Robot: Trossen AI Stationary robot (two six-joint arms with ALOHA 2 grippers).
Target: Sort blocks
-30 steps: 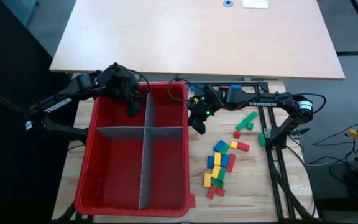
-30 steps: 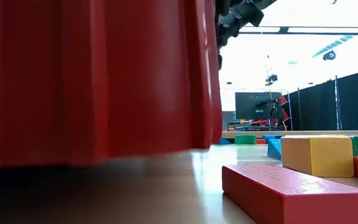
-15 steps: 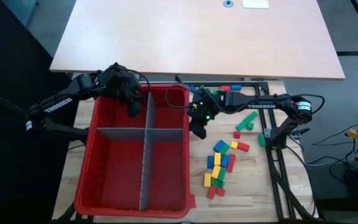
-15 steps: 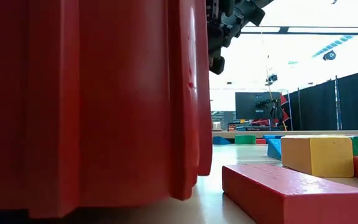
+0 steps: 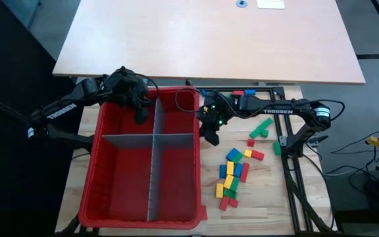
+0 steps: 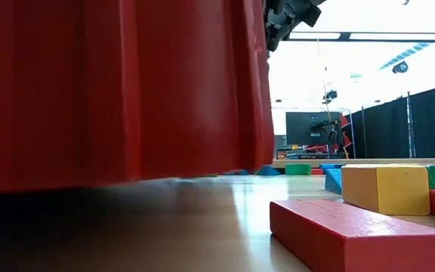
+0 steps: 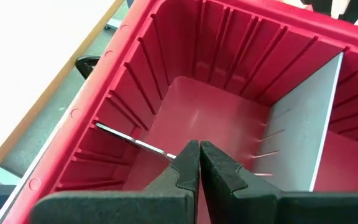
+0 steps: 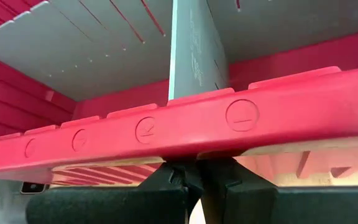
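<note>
Fingers of the right gripper [image 8: 199, 180] are pressed together, tucked just beneath the rim of the red bin [image 5: 191, 164] on its right side, near the bin's far right corner. Fingers of the left gripper [image 7: 199, 163] are likewise closed with nothing between them, held inside the bin's far left compartment, above its floor and beside the grey divider [image 7: 303, 118]. The blocks [image 5: 232, 174] are scattered on the tabletop [image 5: 262, 191] right of the bin, most in a cluster toward the near edge, with a few more at the far edge.
</note>
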